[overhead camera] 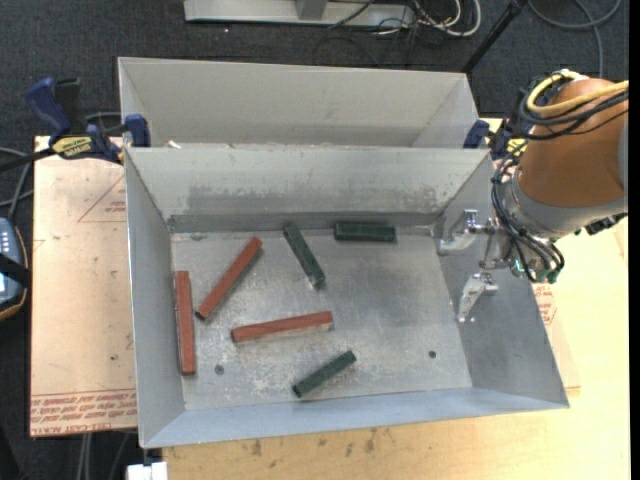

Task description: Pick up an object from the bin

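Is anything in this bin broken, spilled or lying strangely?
Nothing stands out. Red bars and green bars lie flat and scattered on the bin floor; none looks broken, none is outside.

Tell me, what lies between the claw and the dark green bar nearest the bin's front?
Nothing: in the camera view, bare bin floor runs from the gripper to that dark green bar.

red-brown bars (282, 327): 3 | dark green bars (324, 373): 3 | total loose in bin (300, 183): 6
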Controlling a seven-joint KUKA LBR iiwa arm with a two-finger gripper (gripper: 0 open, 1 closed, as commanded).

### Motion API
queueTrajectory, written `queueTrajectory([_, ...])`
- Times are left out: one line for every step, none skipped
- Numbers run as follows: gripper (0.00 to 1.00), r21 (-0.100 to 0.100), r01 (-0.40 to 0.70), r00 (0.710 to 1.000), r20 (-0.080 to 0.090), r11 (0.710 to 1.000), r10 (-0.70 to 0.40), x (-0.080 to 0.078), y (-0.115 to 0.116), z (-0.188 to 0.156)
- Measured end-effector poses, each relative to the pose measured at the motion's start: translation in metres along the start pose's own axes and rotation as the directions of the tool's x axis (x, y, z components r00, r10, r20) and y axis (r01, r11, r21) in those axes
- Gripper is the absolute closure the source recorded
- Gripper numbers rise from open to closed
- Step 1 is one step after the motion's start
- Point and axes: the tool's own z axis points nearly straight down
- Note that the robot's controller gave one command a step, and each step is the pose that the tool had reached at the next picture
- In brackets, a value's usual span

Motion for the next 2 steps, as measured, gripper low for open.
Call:
queueTrajectory([0.0,0.002,0.015,1.0,0.007,1.0,-0.015,0.005,0.021,0.045])
queueTrajectory([0.0,-0.001,-0.122,0.992,-0.002,0.992,0.122,0.012,0.029,0.09])
